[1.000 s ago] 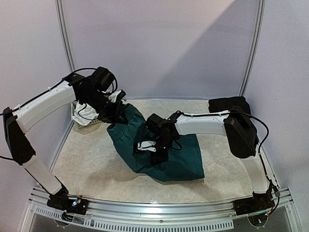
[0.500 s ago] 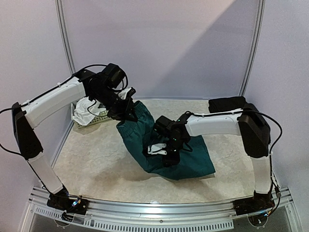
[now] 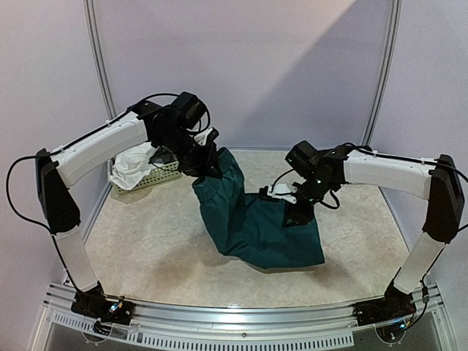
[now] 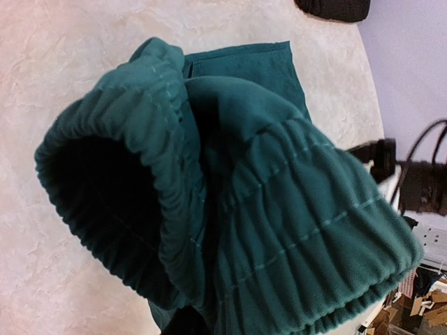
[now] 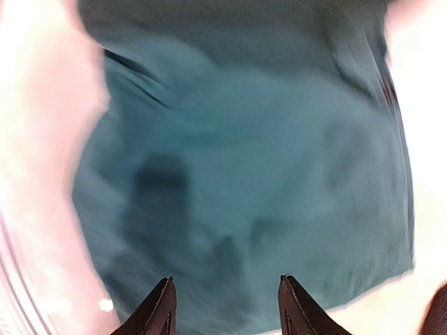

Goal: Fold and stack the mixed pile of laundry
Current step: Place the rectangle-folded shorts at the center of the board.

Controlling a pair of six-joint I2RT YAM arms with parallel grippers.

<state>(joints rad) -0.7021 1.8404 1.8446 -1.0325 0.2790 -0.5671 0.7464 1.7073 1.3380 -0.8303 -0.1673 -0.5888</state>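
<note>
Pinching waistband (image 4: 279,230) of shorts (image 3: 248,227) in my left gripper (image 3: 208,165); fabric sagging soft, light; my right gripper (image 5: 226,283) gaping empty, wanting hem corner (image 3: 314,257).

Matt, soft teal cloth shorts (image 4: 279,209)

Top cam: high, behind the arm bases (image 3: 102,307), looking down toward the far wall (image 3: 241,73), whole table (image 3: 146,248) in frame. Left wrist: very close on the teal shorts (image 4: 265,209), facing down toward far right. Right wrist: close, looking down on them, blurred. All three share the shorts.
</note>
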